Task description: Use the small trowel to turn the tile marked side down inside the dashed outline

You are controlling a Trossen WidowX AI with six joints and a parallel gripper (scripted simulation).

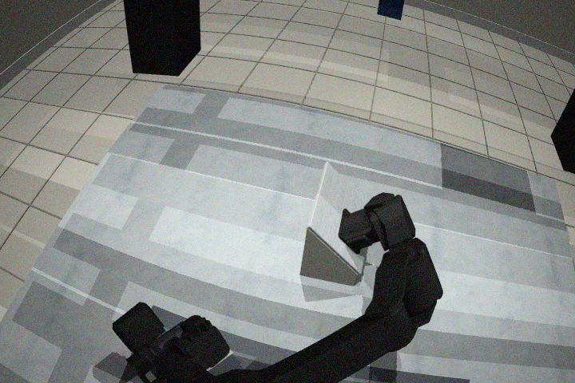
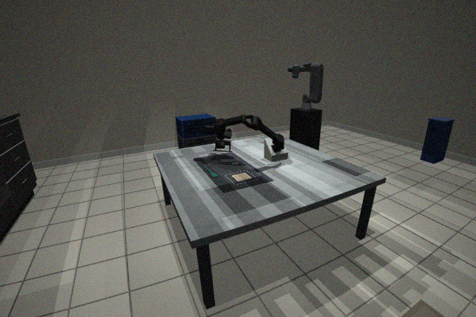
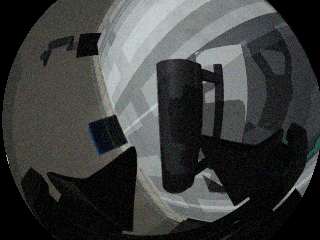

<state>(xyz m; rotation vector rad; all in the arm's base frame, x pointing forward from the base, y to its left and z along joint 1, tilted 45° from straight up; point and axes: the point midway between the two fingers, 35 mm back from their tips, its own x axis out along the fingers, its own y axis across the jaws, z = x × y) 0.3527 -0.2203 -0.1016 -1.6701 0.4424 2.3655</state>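
Your gripper's fingers [image 2: 222,150] are hovering and holding a dark cylinder with a handle; the trowel [image 2: 211,172] is lying below and beyond them, near the tile [image 2: 241,176]. You're risking nudging it by descending off-line.

Dim light falls in hard-edged pale patches over the tiled floor [image 2: 96,239] [image 1: 261,58]. Plain grey-brown walls [image 2: 115,55] rise behind, with dark drawers [image 2: 12,160] at left and a blue bin [image 2: 436,140] at far right.

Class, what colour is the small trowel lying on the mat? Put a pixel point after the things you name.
Green, slightly bluish; the trowel [image 2: 213,174] shows best in the exterior view.
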